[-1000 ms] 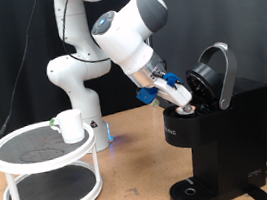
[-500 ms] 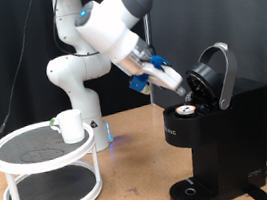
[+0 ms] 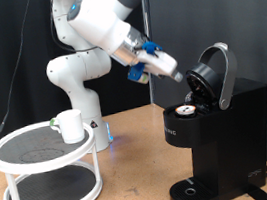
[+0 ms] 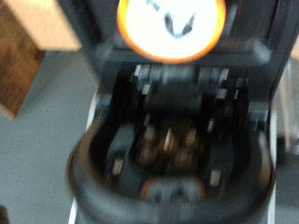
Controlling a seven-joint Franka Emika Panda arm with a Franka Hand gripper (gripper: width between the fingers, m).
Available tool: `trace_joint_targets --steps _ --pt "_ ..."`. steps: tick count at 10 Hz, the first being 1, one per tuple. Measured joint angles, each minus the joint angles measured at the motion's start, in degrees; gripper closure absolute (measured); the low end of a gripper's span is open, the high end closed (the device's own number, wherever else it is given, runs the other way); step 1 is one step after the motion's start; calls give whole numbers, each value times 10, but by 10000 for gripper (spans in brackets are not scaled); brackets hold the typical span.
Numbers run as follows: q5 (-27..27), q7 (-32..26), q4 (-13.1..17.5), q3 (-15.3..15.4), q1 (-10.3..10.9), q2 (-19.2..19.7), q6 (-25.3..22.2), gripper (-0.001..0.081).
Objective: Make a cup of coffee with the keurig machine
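The black keurig machine (image 3: 216, 134) stands at the exterior view's right with its rounded lid (image 3: 216, 71) hinged up. A small pod (image 3: 186, 109) with a white top and an orange rim sits in its open chamber. My gripper (image 3: 177, 73) hangs in the air just above and to the left of the chamber, clear of the machine, with nothing between its fingers. The white cup (image 3: 70, 126) stands on a round stand at the left, far from the gripper. The wrist view is blurred and looks into the open chamber (image 4: 173, 149); the fingers do not show there.
A white two-tier round stand (image 3: 21, 160) with dark mesh shelves carries the cup at the exterior view's left. The robot's white base (image 3: 78, 83) stands behind it. All of it rests on a wooden table (image 3: 137, 192). The drip base (image 3: 196, 192) holds nothing.
My gripper has let go of the pod in the chamber and drawn back up and to the left, away from the machine. The pod stays in the chamber. The cup has not moved.
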Motion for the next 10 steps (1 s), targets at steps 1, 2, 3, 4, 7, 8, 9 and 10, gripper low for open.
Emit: trace_joint_targets --steps 1,2,3,4,7,8,9,10 --pt "17 0 3 0 0 -15 -4 71" --pt "31 0 9 0 0 -28 -8 71" --pt "37 4 18 0 0 -38 -16 71" --pt "38 14 30 1 1 -45 -27 71" --pt "36 45 70 1 1 -54 -74 71" --pt "36 45 68 1 1 -54 -70 71" --pt "57 44 66 4 2 -54 -51 71" --pt "87 48 67 11 6 -52 -32 71"
